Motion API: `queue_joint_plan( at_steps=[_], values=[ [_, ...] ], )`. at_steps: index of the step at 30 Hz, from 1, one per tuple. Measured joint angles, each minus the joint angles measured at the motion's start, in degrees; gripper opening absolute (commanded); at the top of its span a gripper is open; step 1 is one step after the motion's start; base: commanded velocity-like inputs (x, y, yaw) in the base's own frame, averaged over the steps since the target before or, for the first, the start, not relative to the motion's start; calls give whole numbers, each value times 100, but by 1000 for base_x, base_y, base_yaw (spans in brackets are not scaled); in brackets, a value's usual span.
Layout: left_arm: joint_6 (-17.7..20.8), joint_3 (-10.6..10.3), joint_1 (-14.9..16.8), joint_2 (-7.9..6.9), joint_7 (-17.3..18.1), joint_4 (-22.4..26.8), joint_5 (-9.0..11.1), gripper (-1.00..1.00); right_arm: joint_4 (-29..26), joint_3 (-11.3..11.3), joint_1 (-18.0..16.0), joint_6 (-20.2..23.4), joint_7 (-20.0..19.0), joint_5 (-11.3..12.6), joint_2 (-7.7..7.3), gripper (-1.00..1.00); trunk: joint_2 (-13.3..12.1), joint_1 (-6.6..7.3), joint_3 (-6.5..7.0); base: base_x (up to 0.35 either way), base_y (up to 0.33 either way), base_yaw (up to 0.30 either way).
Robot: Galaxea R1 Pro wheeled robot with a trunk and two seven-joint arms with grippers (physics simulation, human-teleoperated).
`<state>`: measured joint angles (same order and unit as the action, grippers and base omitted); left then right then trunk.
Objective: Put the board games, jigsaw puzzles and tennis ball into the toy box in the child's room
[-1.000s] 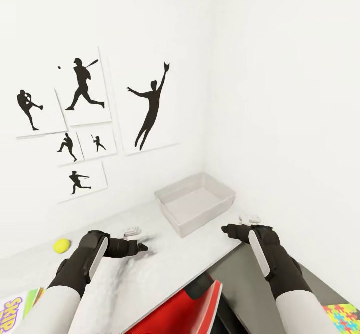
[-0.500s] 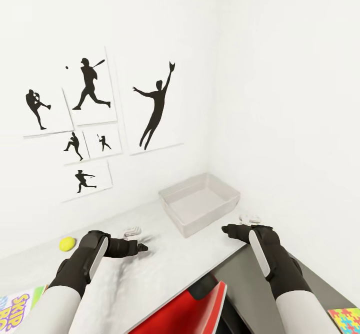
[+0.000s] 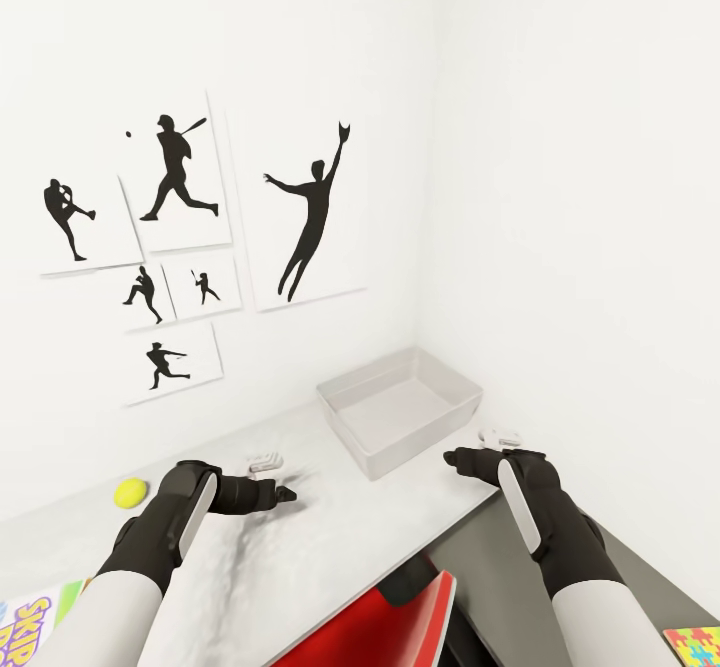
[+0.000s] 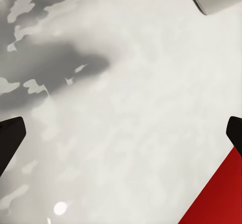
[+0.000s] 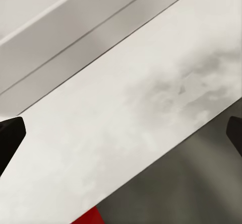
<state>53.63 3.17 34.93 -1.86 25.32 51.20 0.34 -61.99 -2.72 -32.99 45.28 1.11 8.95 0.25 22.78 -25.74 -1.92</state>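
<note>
The light grey toy box (image 3: pixel 400 417) stands empty on the table (image 3: pixel 330 537) in the wall corner. The yellow-green tennis ball (image 3: pixel 130 492) lies on the tabletop to the far left. A board game (image 3: pixel 35 622) with bright print pokes in at the lower left edge, and a corner of a jigsaw puzzle (image 3: pixel 697 639) shows at the lower right. My left gripper (image 3: pixel 275 479) hovers open over the bare top left of the box, and it looks empty in its wrist view (image 4: pixel 121 133). My right gripper (image 3: pixel 475 449) is open just right of the box, empty as well (image 5: pixel 121 133).
Baseball silhouette pictures (image 3: pixel 180 247) hang on the wall behind the table. The table's dark grey corner section (image 3: pixel 520 587) lies under my right arm. A flat red object (image 3: pixel 380 627) sits below the table's front edge, between my arms. White walls close in at the back and right.
The whole picture has shifted slightly to the right, so the camera has moved. Both arms hold the same pose, and both grippers stay open.
</note>
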Motion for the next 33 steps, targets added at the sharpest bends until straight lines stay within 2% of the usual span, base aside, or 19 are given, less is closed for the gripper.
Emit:
queue_joint_plan(
  at_steps=[33],
  values=[
    [-13, -1, 0, 0, 0, 0, 0, 100, 0, -5, 0, 0, 0, 0, -1, 100, 0, 0, 0, 29, -13, 0]
  ],
)
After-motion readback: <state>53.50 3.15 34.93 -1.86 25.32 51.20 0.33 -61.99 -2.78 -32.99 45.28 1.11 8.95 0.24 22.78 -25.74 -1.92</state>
